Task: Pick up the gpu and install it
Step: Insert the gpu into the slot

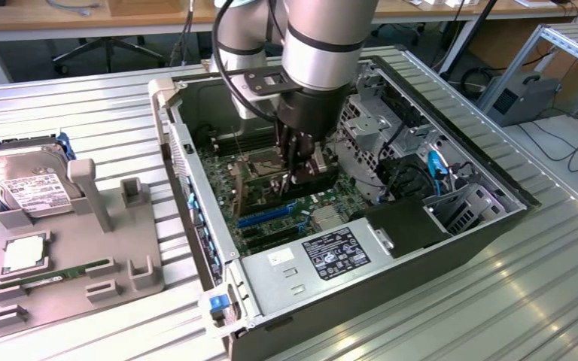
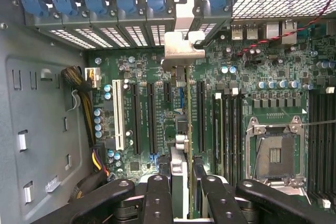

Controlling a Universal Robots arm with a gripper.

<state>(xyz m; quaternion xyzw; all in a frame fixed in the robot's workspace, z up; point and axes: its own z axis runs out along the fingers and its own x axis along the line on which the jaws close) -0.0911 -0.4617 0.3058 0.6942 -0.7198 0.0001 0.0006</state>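
The gpu [image 2: 185,129] shows edge-on in the wrist view, a thin board with a pale metal end bracket [image 2: 184,48] close to the blue rear slot latches [image 2: 118,1]. My gripper [image 2: 184,192] is shut on it, with one black finger [image 2: 157,195] on each side of the card. The card stands upright over the motherboard [image 2: 157,77], in line with the long expansion slots [image 2: 200,114]. I cannot tell whether it touches a slot. In the exterior view my gripper [image 1: 297,179] reaches down into the open computer case [image 1: 369,256], and the brownish gpu [image 1: 267,180] sits by its fingers.
A grey fixture tray [image 1: 68,297] at the exterior view's left carries a silver hard drive [image 1: 28,186], a green RAM stick [image 1: 53,274] and a square chip [image 1: 23,252]. Inside the case are a black box [image 1: 409,226], cables [image 1: 435,169] and the CPU socket [image 2: 275,153].
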